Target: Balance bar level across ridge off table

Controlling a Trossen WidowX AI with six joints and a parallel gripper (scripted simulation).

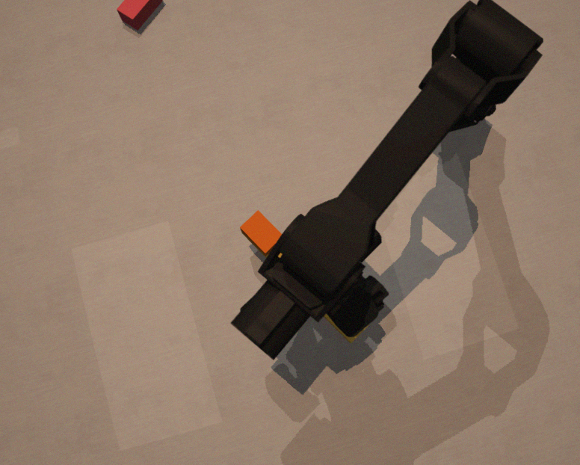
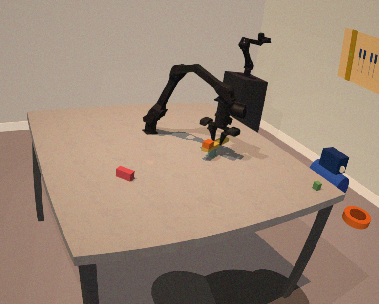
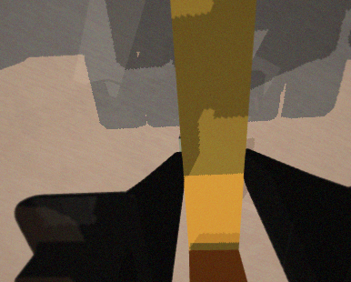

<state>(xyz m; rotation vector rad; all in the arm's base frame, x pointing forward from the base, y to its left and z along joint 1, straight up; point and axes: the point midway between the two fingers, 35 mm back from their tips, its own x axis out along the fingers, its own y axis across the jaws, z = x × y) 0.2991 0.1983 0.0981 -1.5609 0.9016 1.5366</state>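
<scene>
The bar (image 2: 214, 144) is yellow with an orange end (image 2: 208, 143). It lies about level above the table, over a small pale green ridge (image 2: 211, 154) that stands in shadow. My gripper (image 2: 218, 139) points straight down and is shut on the bar near its middle. In the wrist view the bar (image 3: 214, 136) runs up the picture between my two dark fingers, which touch its sides. From above, my arm hides most of the bar; only the orange end (image 1: 261, 231) and a yellow corner (image 1: 346, 333) show. The ridge is hidden there.
A red block (image 2: 124, 173) lies on the table to the left, also in the top view (image 1: 139, 10). A small green cube (image 2: 317, 185) sits near the table's right edge. A tall black box (image 2: 245, 99) stands behind my gripper.
</scene>
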